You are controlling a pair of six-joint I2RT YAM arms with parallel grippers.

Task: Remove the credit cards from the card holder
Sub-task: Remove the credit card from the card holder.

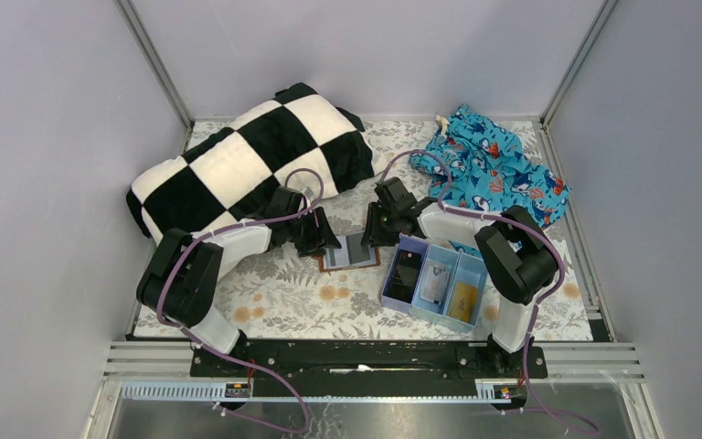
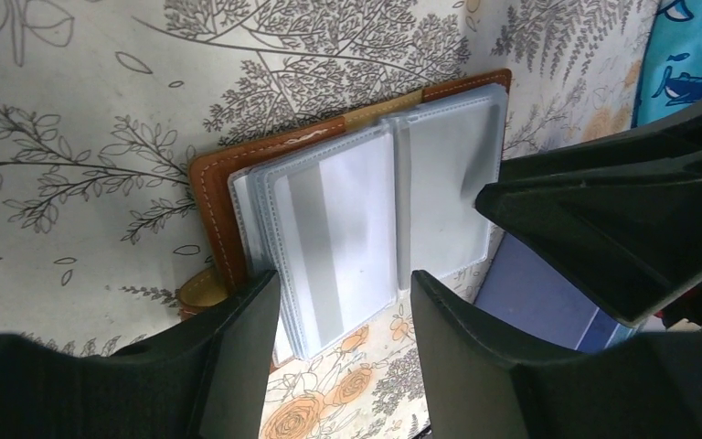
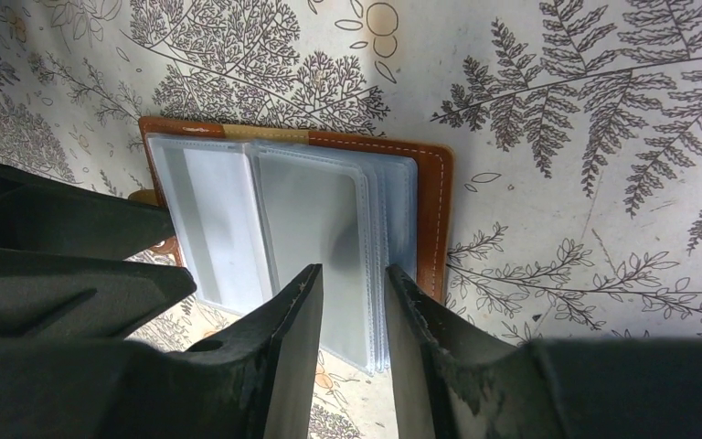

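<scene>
The card holder (image 1: 351, 251) lies open on the floral cloth, brown leather with clear plastic sleeves that look empty (image 2: 338, 229) (image 3: 274, 229). My left gripper (image 1: 320, 240) is open, just above the holder's left half, its jaws (image 2: 343, 311) wide apart over the sleeve stack. My right gripper (image 1: 379, 229) hovers over the right half, its jaws (image 3: 354, 302) apart by a narrow gap with the edge of the sleeves between them. The pale credit card (image 1: 435, 281) and the orange-gold credit card (image 1: 463, 297) lie in the middle and right compartments of the blue tray.
The light blue three-compartment tray (image 1: 393, 297) sits just right of the holder, with a black blocky item (image 1: 406, 273) in its left compartment. A checkered black-and-white pillow (image 1: 256, 155) lies at the back left and a blue patterned cloth (image 1: 498, 169) at the back right.
</scene>
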